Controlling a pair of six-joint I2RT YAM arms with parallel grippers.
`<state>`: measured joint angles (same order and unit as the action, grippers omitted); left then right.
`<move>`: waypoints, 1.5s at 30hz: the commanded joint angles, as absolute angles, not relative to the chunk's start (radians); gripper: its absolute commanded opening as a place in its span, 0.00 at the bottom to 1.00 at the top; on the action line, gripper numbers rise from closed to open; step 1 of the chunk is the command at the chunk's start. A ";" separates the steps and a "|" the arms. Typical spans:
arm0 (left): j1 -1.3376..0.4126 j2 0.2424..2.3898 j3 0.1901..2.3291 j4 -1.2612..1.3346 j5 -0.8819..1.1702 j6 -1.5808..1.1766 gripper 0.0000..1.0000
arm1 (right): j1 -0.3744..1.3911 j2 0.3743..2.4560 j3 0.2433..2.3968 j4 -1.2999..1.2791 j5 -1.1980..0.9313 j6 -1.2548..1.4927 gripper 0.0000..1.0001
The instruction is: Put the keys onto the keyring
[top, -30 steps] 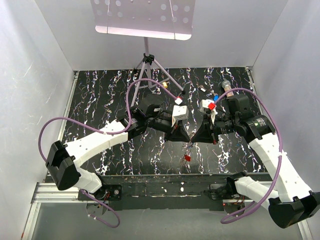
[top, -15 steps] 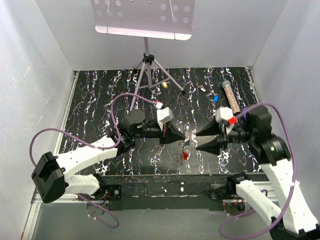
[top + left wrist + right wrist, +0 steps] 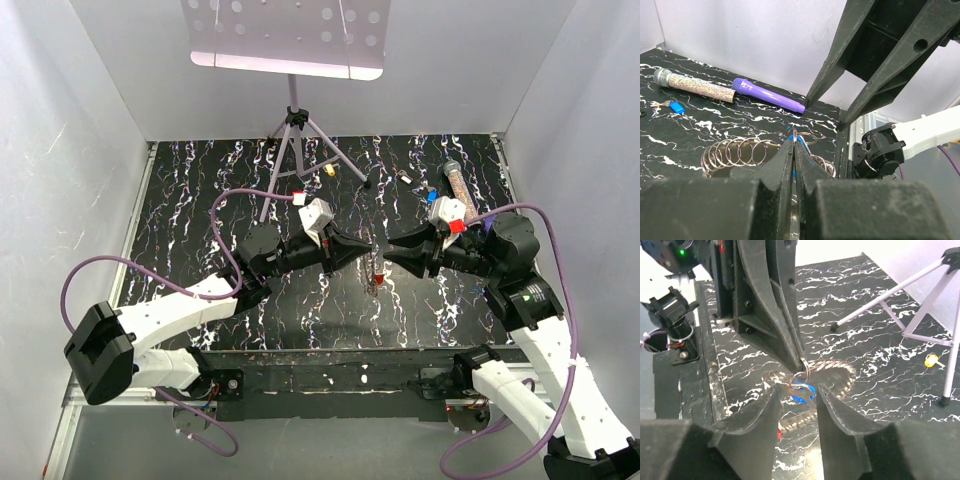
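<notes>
My left gripper is shut on the keyring and holds it above the table's middle. In the left wrist view the ring's coils spread left of the shut fingertips. In the right wrist view a blue key hangs from the ring under the left fingers, with a red key lower down. My right gripper is open, its tips to the right of the blue key, not touching. The red key also shows in the top view. Another blue key and a yellow key lie on the table.
A glittery tube and a purple flashlight lie at the far right. A tripod music stand stands at the back centre. The table's near edge runs by the arm bases.
Both grippers swung back together over the table's middle. The left one now points right with the ring raised; the right one moved toward the back and up to face it, jaws short of the blue key.
</notes>
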<state>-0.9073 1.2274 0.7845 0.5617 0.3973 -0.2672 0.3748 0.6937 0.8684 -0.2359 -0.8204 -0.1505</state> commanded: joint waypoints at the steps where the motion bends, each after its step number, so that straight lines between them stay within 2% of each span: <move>1: -0.914 1.229 0.828 0.612 0.348 -0.250 0.00 | 0.405 0.698 0.865 -0.123 -0.719 -0.115 0.40; 7: -0.913 1.229 0.833 0.595 0.302 -0.247 0.00 | 0.465 0.721 0.879 -0.112 -0.689 -0.126 0.40; 13: -0.919 1.218 0.831 0.591 0.261 -0.252 0.00 | 0.520 0.744 0.877 -0.127 -0.571 -0.135 0.43; 20: -0.925 1.210 0.827 0.588 0.235 -0.249 0.00 | 0.569 0.775 0.891 -0.144 -0.483 -0.181 0.42; 29: -0.927 1.200 0.821 0.588 0.238 -0.252 0.00 | 0.578 0.779 0.917 -0.209 -0.446 -0.258 0.23; 45: -0.925 1.183 0.813 0.587 0.264 -0.278 0.00 | 0.578 0.773 0.916 -0.252 -0.498 -0.370 0.08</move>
